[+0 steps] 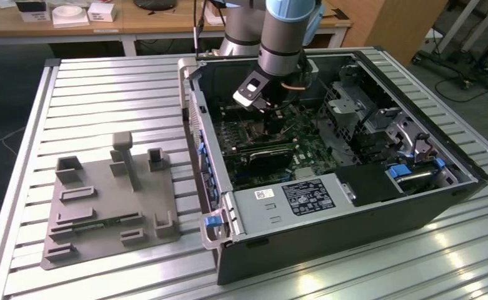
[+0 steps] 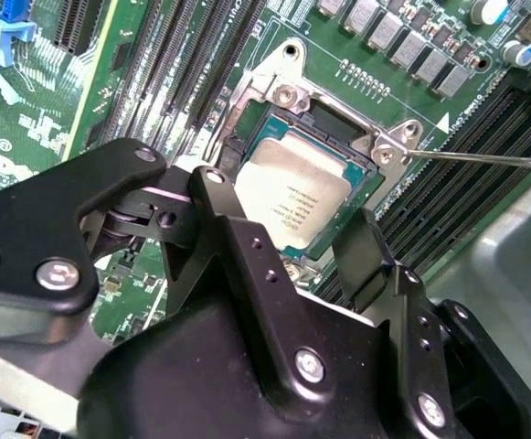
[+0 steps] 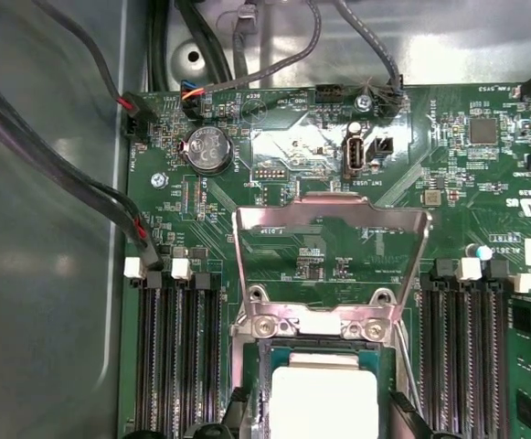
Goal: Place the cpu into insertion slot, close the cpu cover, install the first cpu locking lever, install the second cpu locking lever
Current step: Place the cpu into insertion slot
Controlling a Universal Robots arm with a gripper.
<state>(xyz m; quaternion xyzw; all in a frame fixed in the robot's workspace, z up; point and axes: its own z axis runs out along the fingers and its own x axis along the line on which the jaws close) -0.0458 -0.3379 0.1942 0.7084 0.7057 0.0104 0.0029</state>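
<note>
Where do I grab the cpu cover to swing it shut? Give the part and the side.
Probably its free cross-bar, the edge farthest from the hinge. The cpu cover is swung open off the cpu and its centre is empty, so only thin rails offer hold. Come from the bar's side away from the cpu.

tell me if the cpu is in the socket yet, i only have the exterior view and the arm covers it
Observer: Yes, in both wrist views the cpu lies flat in the socket.
Operator: is the cover shut over it
Observer: No. In the first wrist view the cover stands open, tilted back from the socket, and the cpu's top is bare.
</note>
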